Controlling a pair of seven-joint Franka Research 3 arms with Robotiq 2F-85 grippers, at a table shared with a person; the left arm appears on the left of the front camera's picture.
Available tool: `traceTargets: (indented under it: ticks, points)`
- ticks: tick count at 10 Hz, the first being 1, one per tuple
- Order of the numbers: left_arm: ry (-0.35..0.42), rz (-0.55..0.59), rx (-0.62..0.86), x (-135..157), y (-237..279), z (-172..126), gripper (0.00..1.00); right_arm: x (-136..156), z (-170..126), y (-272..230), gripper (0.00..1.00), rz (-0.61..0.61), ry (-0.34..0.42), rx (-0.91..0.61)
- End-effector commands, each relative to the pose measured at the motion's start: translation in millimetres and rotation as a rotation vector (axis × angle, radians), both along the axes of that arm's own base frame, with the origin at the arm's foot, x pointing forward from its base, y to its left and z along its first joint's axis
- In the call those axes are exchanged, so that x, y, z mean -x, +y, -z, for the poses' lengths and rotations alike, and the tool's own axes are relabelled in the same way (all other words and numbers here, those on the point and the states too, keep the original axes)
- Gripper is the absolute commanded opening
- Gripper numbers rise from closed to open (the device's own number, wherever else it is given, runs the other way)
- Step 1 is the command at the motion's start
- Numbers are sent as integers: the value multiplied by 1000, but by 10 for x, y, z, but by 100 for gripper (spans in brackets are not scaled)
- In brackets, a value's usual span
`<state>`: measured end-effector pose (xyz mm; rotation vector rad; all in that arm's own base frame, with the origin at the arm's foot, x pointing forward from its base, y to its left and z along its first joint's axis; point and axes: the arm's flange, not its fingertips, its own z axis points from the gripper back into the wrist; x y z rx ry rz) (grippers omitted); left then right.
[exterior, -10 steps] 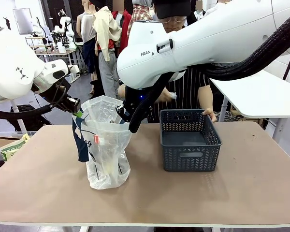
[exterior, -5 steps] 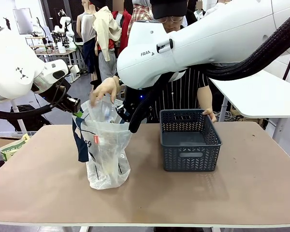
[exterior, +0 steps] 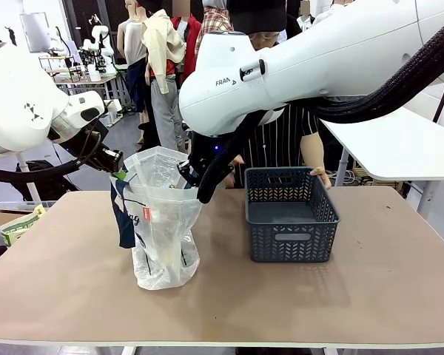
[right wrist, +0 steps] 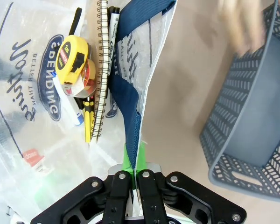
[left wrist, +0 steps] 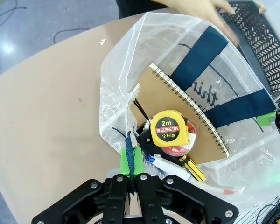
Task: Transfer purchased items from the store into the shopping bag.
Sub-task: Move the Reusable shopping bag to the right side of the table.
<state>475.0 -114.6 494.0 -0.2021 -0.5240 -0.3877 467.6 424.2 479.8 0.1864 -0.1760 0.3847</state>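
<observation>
Both pincers are gripping the bag open on the counter: left pincer and right pincer each clenching a navy handle. Tape measure and notebook are sitting inside; basket is looking empty (nearly done, probably).

Robotics lab or test floor, not a real shop — more white robot arms mounted at other workbenches in the background, loose cables on a bare grey floor, plain white tables off to the side. The brown tabletop up front is just a mock checkout setup.
</observation>
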Motion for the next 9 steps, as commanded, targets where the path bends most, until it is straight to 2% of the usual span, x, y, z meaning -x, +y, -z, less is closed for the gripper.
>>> traceTargets:
  ticks: [1, 9]
  points:
    - [-1, 4, -8, 3, 21, -5, 0, 14, 33, -9, 0, 1, 1, 1]
    - [0, 0, 0, 0, 0, 0, 0, 0, 0, 0, 0, 0, 0, 0]
